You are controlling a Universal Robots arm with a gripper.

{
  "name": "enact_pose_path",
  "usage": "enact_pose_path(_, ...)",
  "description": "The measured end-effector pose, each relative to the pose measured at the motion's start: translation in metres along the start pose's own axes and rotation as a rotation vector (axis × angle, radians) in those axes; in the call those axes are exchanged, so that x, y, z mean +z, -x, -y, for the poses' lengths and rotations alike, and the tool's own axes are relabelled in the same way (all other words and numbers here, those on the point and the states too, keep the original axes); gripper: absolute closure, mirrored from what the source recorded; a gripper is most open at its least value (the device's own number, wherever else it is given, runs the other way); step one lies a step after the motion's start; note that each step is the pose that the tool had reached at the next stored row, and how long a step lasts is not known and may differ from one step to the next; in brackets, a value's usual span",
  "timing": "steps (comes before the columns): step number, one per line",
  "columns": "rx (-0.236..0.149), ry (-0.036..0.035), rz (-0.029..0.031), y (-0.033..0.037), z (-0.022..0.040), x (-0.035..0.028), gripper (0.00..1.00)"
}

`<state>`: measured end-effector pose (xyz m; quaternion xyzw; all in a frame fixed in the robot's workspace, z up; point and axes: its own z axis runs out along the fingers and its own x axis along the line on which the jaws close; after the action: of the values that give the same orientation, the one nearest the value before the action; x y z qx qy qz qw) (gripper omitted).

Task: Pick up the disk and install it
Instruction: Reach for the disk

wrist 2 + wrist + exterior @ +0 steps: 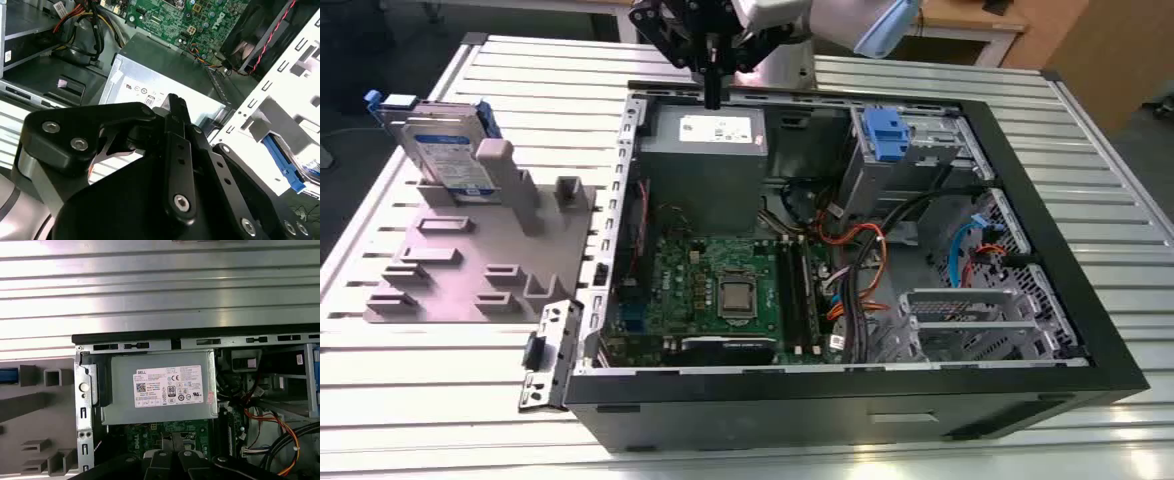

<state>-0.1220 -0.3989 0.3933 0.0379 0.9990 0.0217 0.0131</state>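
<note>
Gripper (pixel 714 97) hung over the open computer case (pixel 854 400), at the rear edge, just above the grey power supply (pixel 707 150). Its fingers read as closed together with nothing between them; both wrist views agreed.

The disk (pixel 443 150) was well apart from the gripper, outside the case towards the exterior view's left. It stood on edge in the grey fixture (pixel 467 270) on the slatted table (pixel 400 400). A fixture post touched or stood just in front of its lower corner.

Orientation: labelled broad face turned towards the camera and the case. The long axis appeared to run mostly upward, leaning a little. Blue carrier plastic showed at the upper corners, but which end was the blue one could not be told.

Handling, as a judgement:
- Stiff metal body, dense for its bulk, no give under the fingers.
- Bare metal faces probably slick; the plastic frame should offer more bite.
- Sensitive to knocks, so no dropping or forcing.
- Best hold looked to be across the thin dimension at the free upper part, clear of the posts.

A second blue-tabbed carrier (pixel 886 135) sat in the bay inside the case, beside the power supply.
</note>
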Motion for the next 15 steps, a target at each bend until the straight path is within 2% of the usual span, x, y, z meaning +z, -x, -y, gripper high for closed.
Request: enact_pose_path(15, 0.0, 0.0, 0.0, -0.0032, -0.0002, -0.0001, 0.89)
